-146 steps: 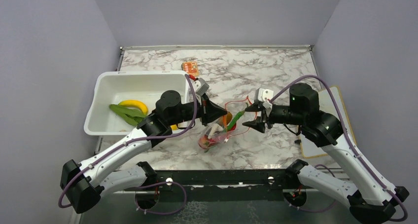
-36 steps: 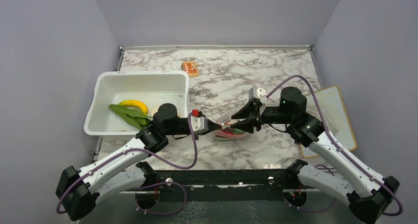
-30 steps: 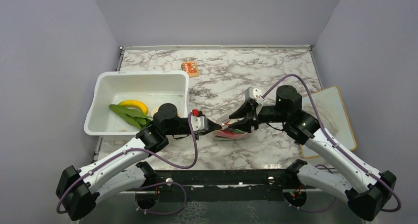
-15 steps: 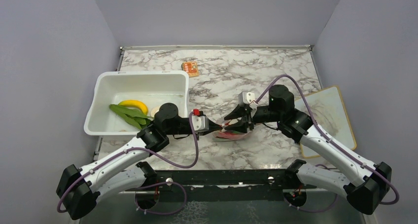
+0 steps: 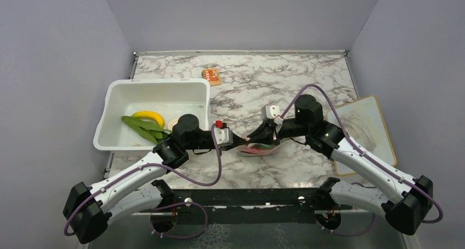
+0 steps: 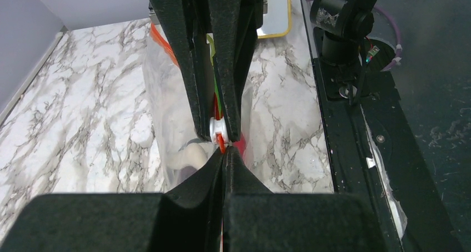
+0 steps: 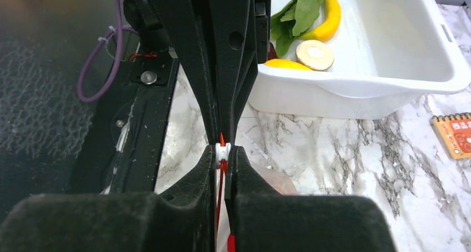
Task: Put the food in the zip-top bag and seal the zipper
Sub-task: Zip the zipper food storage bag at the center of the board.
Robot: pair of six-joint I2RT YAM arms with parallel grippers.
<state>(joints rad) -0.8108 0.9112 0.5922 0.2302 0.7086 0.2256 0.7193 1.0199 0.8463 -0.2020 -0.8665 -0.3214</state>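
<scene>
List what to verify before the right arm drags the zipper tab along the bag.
1. Left gripper clamped on the zipper strip: ok.
2. Right gripper shut on the white tab: ok.
3. Zip-top bag body down on the table between the arms: ok.
4. All food bagged: not ok; banana and green leaves sit in the white tub.
5. How much of the mouth is already sealed: cannot tell.
</scene>
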